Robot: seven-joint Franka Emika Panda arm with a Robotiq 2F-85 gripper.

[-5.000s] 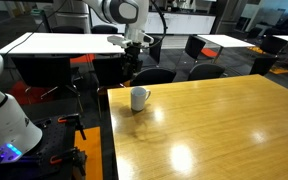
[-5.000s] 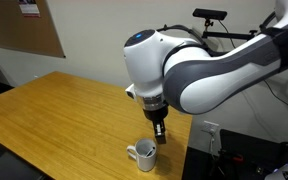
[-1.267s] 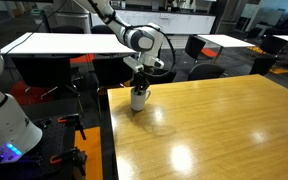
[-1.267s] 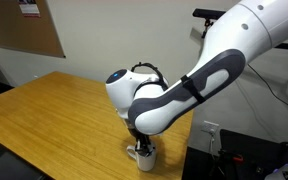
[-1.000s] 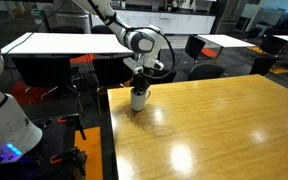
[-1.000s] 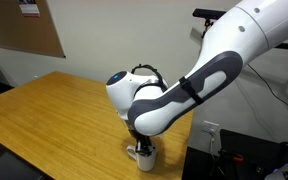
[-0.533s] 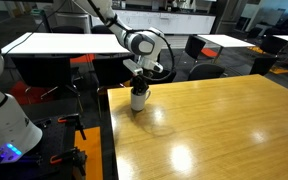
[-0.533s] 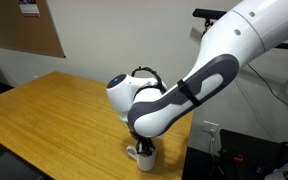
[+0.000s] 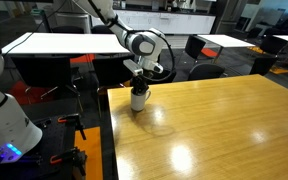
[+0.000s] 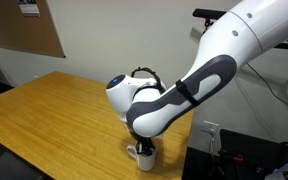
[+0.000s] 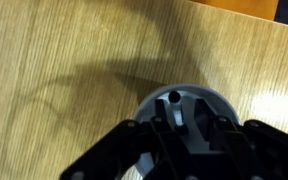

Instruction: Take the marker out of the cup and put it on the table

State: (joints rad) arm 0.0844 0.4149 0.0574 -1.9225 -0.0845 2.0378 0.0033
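The white cup [image 9: 138, 99] stands near a corner of the yellow table [image 9: 214, 130] and also shows in an exterior view [image 10: 141, 156]. My gripper [image 9: 137, 87] reaches down at a slight tilt into it. In the wrist view the cup's rim [image 11: 216, 101] rings my gripper [image 11: 184, 126]. The marker [image 11: 174, 99] stands inside with its dark tip up, between the two fingers and close against one. The fingers are drawn near each other, but whether they grip the marker is unclear. The marker is hidden in both exterior views.
The cup sits close to the table's edge [image 10: 174, 165]. White-topped tables [image 9: 59, 42] and black chairs [image 9: 156, 75] stand beyond that edge. The wide tabletop [image 10: 54, 110] stretches away from the cup.
Five seconds ago my gripper hung above the cup; it has come down into it. Over the last second nothing has visibly moved.
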